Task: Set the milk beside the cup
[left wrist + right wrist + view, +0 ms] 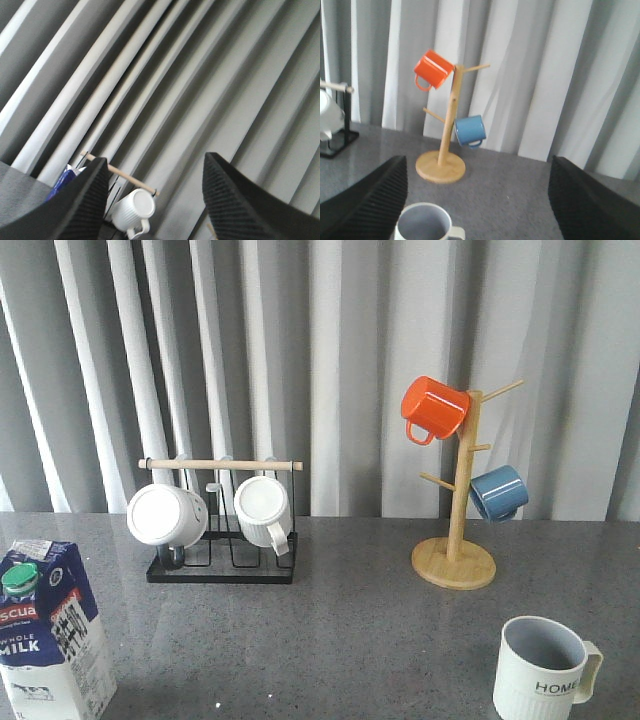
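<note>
Right now I see the milk carton standing upright at the near left edge of the grey counter, green cap up, "WHOLE MILK" facing me. The "HOME" mug sits upright at the near right, handle pointing right, so the two are well apart, at opposite sides of the counter.

On my left wrist camera, the left pincer is spread wide with nothing between its fingers; a sliver of the blue carton shows just past one finger. On the right wrist camera, the right pincer is also wide and holds nothing, with the mug's grey inside showing between the fingers and beyond them. Neither arm appears in the front view.

Farther back, a black wire rack with a wooden rail carries two plain white mugs, both smooth. To the right stands a wooden mug tree with an orange mug hung high and a blue mug lower. Grey-white curtains close off the back.
</note>
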{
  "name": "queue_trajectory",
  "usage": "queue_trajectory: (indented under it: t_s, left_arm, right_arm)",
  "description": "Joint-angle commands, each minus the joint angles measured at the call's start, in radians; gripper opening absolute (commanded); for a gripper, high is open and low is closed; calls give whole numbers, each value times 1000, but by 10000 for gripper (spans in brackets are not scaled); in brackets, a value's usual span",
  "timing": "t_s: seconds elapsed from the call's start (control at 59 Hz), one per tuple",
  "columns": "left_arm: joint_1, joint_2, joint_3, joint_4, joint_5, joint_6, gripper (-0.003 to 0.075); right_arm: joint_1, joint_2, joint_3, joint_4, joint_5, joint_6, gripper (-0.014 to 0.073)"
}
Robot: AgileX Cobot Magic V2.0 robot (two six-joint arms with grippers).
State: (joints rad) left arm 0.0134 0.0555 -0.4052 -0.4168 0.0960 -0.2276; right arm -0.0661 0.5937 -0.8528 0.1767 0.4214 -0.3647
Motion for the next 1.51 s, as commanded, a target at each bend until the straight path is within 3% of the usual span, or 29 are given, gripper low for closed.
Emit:
queue_trajectory:
  t_s: [0.0, 0.237, 0.728, 1.253, 1.49]
  left_arm:
    - [-5, 102, -118, 119, 79, -1, 415]
    - [-5, 272, -253, 203, 185, -1, 415]
    - [-5, 319, -255, 203, 192, 6, 415]
    - [-5, 319, -255, 203, 192, 6, 415]
    - [-5, 319, -255, 203, 192, 6, 415]
  right_arm:
    - [-7, 127, -118, -100, 54, -6, 553]
    - [-8, 410, -156, -310, 245, 135, 545]
    - [-9, 724, -156, -342, 181, 222, 515]
    - [-9, 905, -156, -352, -51, 225, 514]
    - [-9, 1035, -157, -380, -291, 160, 487]
